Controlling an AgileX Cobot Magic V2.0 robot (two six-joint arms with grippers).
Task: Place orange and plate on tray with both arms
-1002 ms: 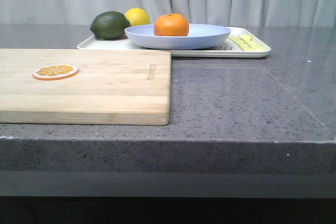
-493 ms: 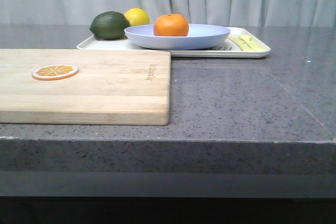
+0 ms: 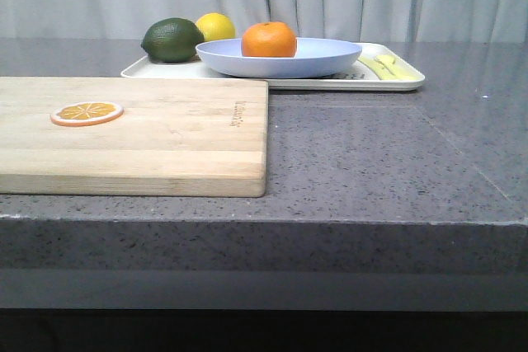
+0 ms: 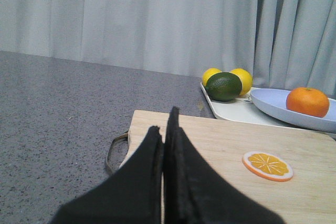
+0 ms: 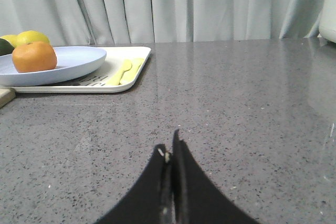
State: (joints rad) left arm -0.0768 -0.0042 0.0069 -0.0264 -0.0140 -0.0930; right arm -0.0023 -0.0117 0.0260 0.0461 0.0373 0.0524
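The orange [image 3: 269, 39] lies in the pale lavender-blue plate [image 3: 330, 59], which stands on the white tray [image 3: 404, 82] at the back of the table. They also show in the left wrist view: the orange [image 4: 307, 102], the plate [image 4: 273, 103], the tray [image 4: 231, 111]; and in the right wrist view: the orange [image 5: 34, 56], the plate [image 5: 79, 61], the tray [image 5: 131, 80]. My left gripper [image 4: 164, 121] is shut and empty over the wooden board's near end. My right gripper [image 5: 169, 148] is shut and empty over bare table, apart from the tray. Neither gripper shows in the front view.
A wooden cutting board [image 3: 165, 133] with an orange slice [image 3: 87, 112] lies at the front left. A dark green lime [image 3: 172, 39] and a yellow lemon [image 3: 216, 26] sit on the tray's left part. Yellow-green cutlery [image 3: 388, 66] lies on its right end. A curtain hangs behind.
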